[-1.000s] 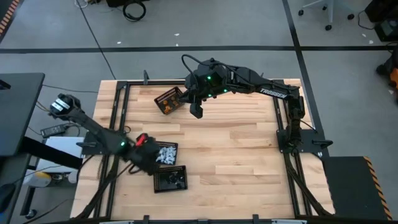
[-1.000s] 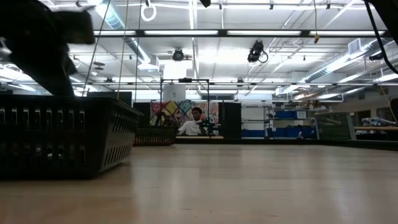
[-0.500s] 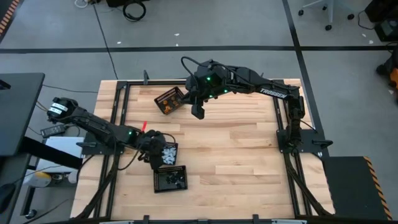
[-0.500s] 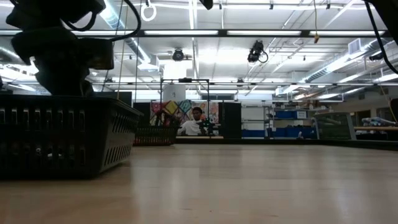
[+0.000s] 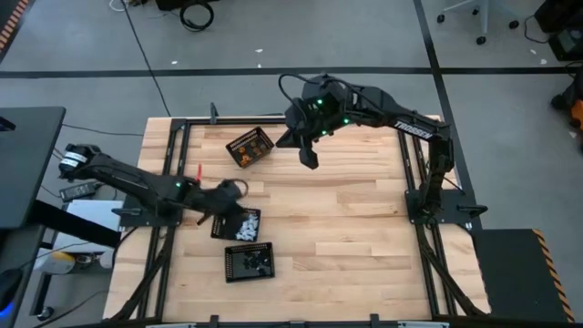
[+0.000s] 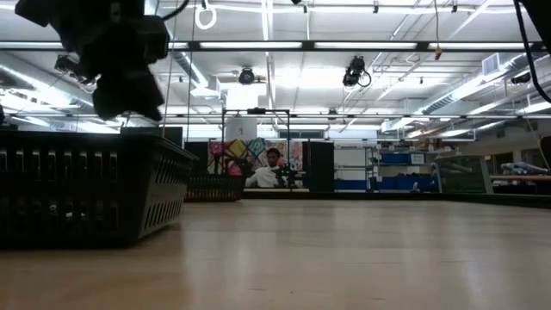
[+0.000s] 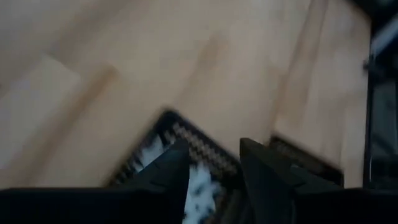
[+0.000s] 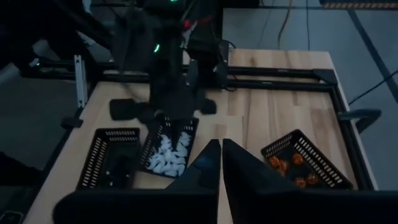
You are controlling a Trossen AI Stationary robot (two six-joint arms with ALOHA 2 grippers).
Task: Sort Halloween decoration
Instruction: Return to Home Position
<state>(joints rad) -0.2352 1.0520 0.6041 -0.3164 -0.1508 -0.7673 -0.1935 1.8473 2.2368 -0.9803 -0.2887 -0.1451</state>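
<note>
Three small black mesh baskets stand on the wooden table. One holds orange pieces [image 5: 250, 146] at the far side, one holds white pieces [image 5: 240, 224], and one holds black pieces [image 5: 250, 262] nearest the front edge. My left gripper [image 7: 214, 171] is open and hovers just over the far left rim of the white-piece basket [image 7: 186, 155], with nothing between its fingers. To the right of the orange basket, my right gripper [image 5: 309, 158] hangs above the table. Its fingers [image 8: 208, 165] are shut, and I see nothing between them.
A black frame [image 5: 173, 137] runs around the table's edges. Bare wood [image 5: 355, 219] fills the middle and right of the table. In the low view a basket wall [image 6: 86, 185] fills the left, and a person sits far off in the room behind.
My left gripper has risen and drawn back from the near left side of the white-piece basket toward the far edge, and now stands over its far rim. My right gripper has moved toward the table's right edge, away from the orange basket.
</note>
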